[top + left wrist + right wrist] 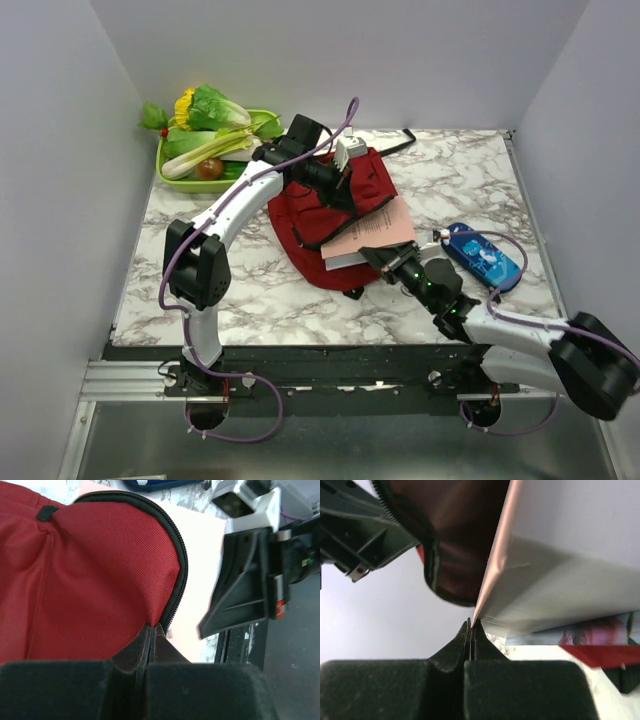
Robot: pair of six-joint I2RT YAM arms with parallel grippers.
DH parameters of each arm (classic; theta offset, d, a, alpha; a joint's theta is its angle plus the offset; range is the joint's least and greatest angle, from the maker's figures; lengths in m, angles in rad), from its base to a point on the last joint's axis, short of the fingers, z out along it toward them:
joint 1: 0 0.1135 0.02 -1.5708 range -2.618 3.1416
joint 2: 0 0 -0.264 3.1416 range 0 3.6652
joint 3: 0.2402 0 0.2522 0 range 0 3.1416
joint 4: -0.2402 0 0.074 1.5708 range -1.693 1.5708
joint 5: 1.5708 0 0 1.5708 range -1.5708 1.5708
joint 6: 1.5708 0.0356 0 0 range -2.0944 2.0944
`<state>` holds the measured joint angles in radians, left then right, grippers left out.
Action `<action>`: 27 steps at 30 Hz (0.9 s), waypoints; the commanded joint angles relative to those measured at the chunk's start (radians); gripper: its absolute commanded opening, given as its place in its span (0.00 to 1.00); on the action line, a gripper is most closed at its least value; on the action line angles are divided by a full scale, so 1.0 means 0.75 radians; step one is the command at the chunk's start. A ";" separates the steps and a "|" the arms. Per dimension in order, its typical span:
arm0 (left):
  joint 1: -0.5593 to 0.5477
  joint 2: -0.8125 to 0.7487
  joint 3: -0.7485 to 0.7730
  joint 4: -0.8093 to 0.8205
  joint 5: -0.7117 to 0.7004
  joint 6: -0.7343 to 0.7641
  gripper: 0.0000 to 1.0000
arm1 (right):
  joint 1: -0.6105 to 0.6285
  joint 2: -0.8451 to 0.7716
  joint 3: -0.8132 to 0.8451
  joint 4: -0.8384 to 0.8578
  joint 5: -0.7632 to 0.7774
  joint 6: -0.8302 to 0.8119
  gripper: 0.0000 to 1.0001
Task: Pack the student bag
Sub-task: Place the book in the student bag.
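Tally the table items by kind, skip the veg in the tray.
bag: 1
book: 1 (maybe another under it, can't tell)
pencil case: 1
tray: 1
Total: 4

The overhead view is bright, evenly lit from above and sharp except for the right arm, which blurs toward the lower right. The arms cast only soft, pale shadows on the white marbled tabletop (470, 180), and a darker shadow hugs the near edge of the dark red fabric backpack (300, 215). The walls lean outward slightly toward the frame's edges.

In the left wrist view the backpack's weave is crisp, the black left fingers (75, 690) are dim and blurred, and the pink-covered book (205, 555) is washed out.

The right wrist view is soft all over. The book smears, the background blows out to white, and the black right fingers (385, 690) are dark and unfocused.
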<state>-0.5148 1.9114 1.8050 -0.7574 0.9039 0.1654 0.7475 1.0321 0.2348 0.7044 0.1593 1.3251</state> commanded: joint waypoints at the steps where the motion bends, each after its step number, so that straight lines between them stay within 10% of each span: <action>1: -0.025 -0.065 0.080 0.045 0.130 -0.134 0.00 | -0.021 0.331 0.108 0.541 0.009 -0.024 0.01; 15: -0.027 -0.119 0.054 0.042 0.179 -0.149 0.00 | -0.048 0.888 0.588 0.548 -0.296 0.041 0.01; 22: -0.019 -0.121 0.036 0.053 0.186 -0.145 0.00 | -0.050 0.725 0.501 0.227 -0.366 -0.057 0.62; 27: -0.009 -0.111 0.029 0.067 0.188 -0.143 0.00 | -0.070 0.365 0.434 -0.128 -0.335 -0.232 0.60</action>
<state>-0.5064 1.8862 1.8339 -0.7158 0.9333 0.0845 0.7059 1.4876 0.5869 0.8131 -0.0628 1.2736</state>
